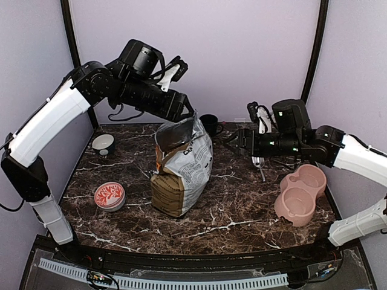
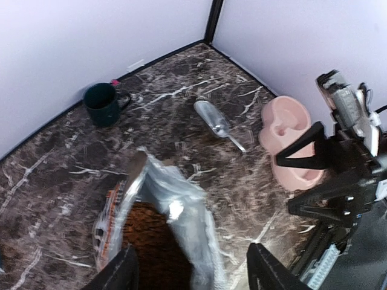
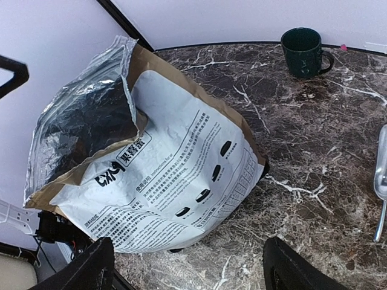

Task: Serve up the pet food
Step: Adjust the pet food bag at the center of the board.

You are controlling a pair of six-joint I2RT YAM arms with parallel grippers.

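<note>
The pet food (image 2: 150, 237) shows as a dark reddish-brown heap inside the open paper bag (image 1: 181, 170), which stands upright mid-table with its foil-lined mouth spread. My left gripper (image 2: 193, 273) hovers open just above that mouth (image 1: 188, 113). The foil rim runs between its fingers and neither finger touches it. My right gripper (image 1: 232, 142) is open and empty, just right of the bag, facing its printed side (image 3: 175, 181). The pink double bowl (image 1: 299, 194) stands at the right, with nothing in it that I can see.
A metal scoop (image 1: 260, 165) lies between the bag and the pink bowl. A dark mug (image 1: 209, 122) stands at the back wall. A white-rimmed bowl (image 1: 103, 144) and a red patterned bowl (image 1: 109, 196) sit on the left.
</note>
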